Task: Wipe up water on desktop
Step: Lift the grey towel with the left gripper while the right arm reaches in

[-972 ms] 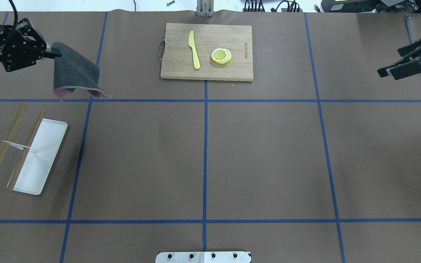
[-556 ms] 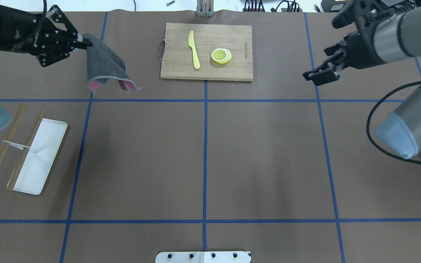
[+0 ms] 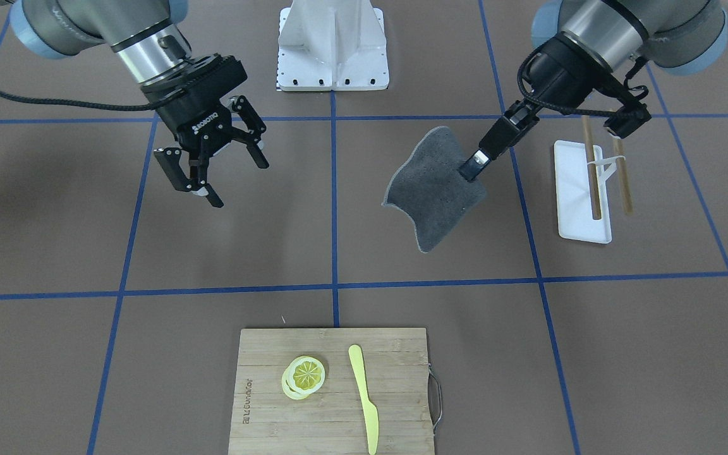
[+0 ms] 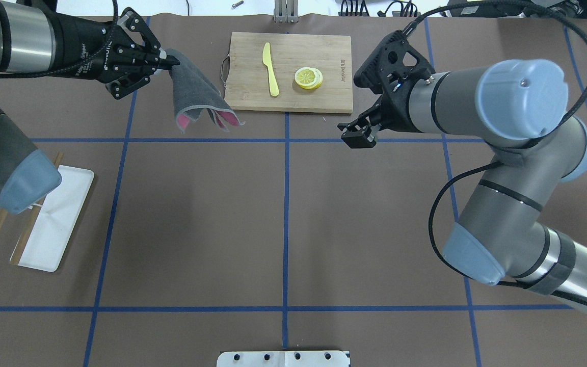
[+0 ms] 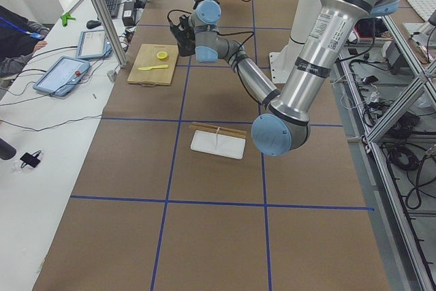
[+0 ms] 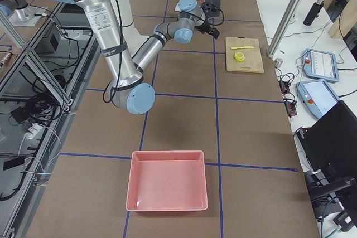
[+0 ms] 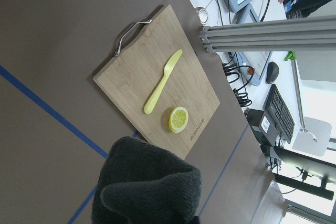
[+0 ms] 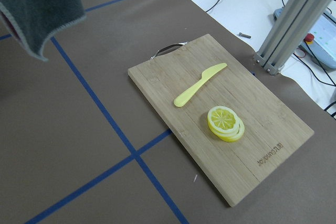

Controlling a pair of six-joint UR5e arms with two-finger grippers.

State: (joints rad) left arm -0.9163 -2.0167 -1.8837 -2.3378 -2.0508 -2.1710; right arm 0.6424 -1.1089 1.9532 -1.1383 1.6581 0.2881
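The step in hand looks like bringing the cloth to the right claw for a handover; wiping itself has not begun. The left claw (image 4: 172,62) is pinching one corner of a grey cloth (image 4: 195,97), which hangs in loose folds that show a pink underside. It hangs just beside the handle end of the cutting board (image 4: 288,71), on the far side of the worktop (image 4: 196,219). Its lower edge hangs clear of the surface. The right claw (image 4: 358,138) is spread and holds nothing. It hovers near the other front corner of the board, close to the centre tape line. The worktop is the wide brown sheet under everything, matte and crossed by blue tape lines into large rectangles. It looks evenly dull all over. I can make out no puddle, sheen or darker damp patch in any view, so where the water lies is unclear. The next move, as I judge it, calls for the right claw to take hold of the cloth in the air, then the left to let go. The cloth then needs dragging across the wet area with light downward pressure, keeping clear of the board with its yellow knife (image 4: 270,69) and lemon slices (image 4: 308,77). A white tray (image 4: 64,204) with chopsticks sits well apart on the left.
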